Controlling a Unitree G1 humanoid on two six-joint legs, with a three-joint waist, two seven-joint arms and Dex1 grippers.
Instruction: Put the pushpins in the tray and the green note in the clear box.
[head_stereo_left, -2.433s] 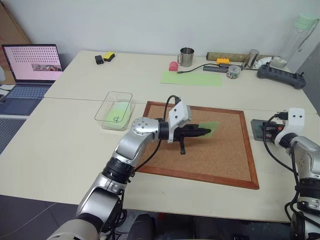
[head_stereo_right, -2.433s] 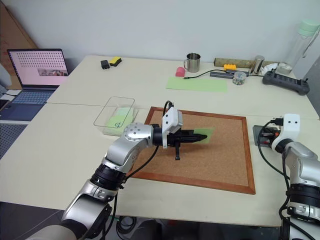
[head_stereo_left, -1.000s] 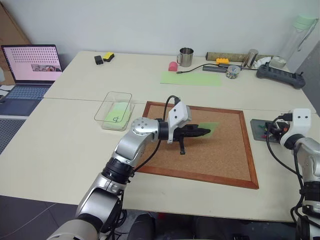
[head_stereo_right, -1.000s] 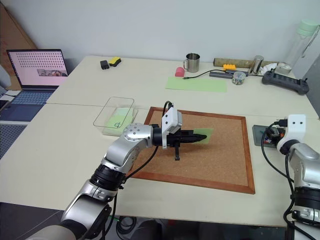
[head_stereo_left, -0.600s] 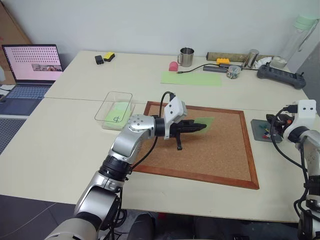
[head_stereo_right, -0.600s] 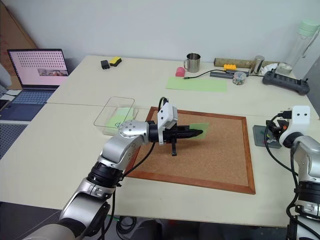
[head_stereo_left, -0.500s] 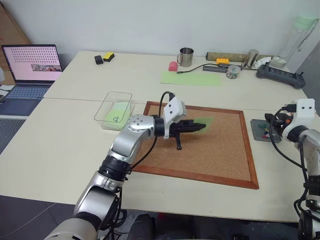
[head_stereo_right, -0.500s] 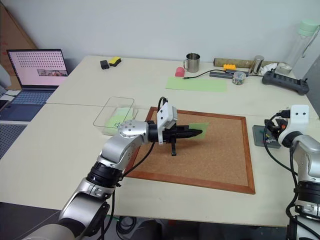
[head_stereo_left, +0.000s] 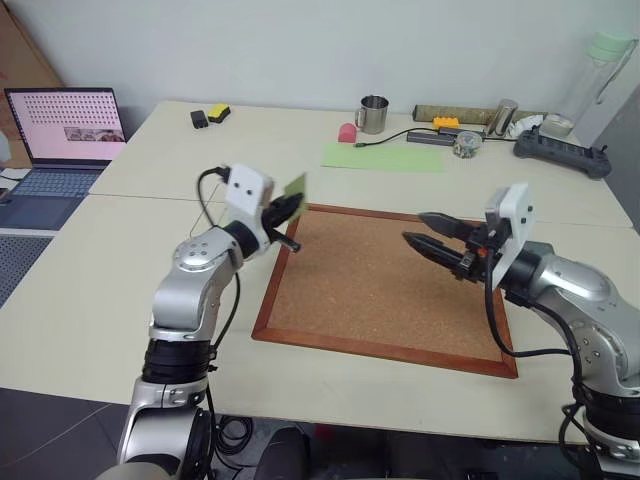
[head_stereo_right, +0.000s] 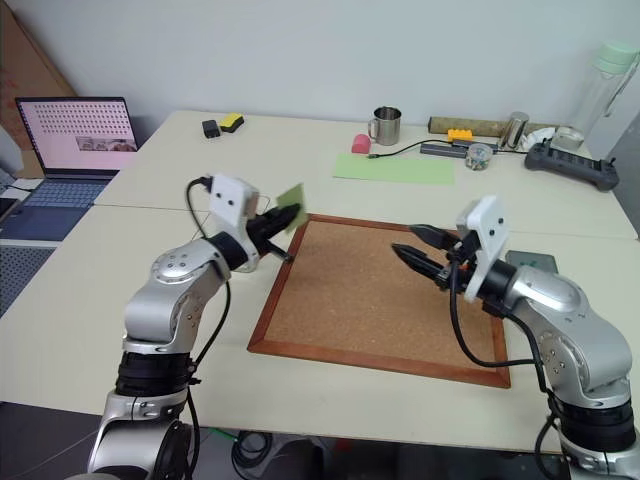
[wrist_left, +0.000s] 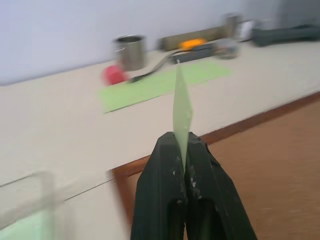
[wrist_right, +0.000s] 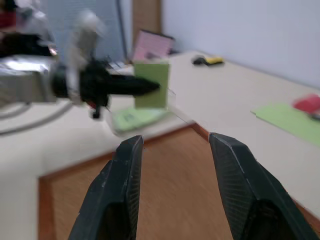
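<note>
One green note (head_stereo_left: 294, 186) is in play, pinched upright on edge between the closed fingers of the left gripper (head_stereo_left: 290, 208), sticking out past the fingertips above the far-left corner of the cork board (head_stereo_left: 390, 285). The right gripper (head_stereo_left: 426, 232) hangs over the board's right half with its two fingers (wrist_right: 125, 192) parted and nothing between them, pointing across toward the left gripper; the two are well apart. One clear box (wrist_right: 142, 116) sits behind the left gripper's fingers as seen from the right wrist, with a second green note lying inside it. One tray (head_stereo_right: 530, 262) peeks out behind the right arm; pushpins are too small to count here. Beyond the fingertips lie one large light-green sheet (head_stereo_left: 383, 156), one metal mug (head_stereo_left: 372, 114), one pink lump (head_stereo_left: 347, 132). The surface is two pale tables (head_stereo_left: 130, 290) pushed together, with one laptop (head_stereo_left: 62, 137) on the far left and a plain white wall behind.
</note>
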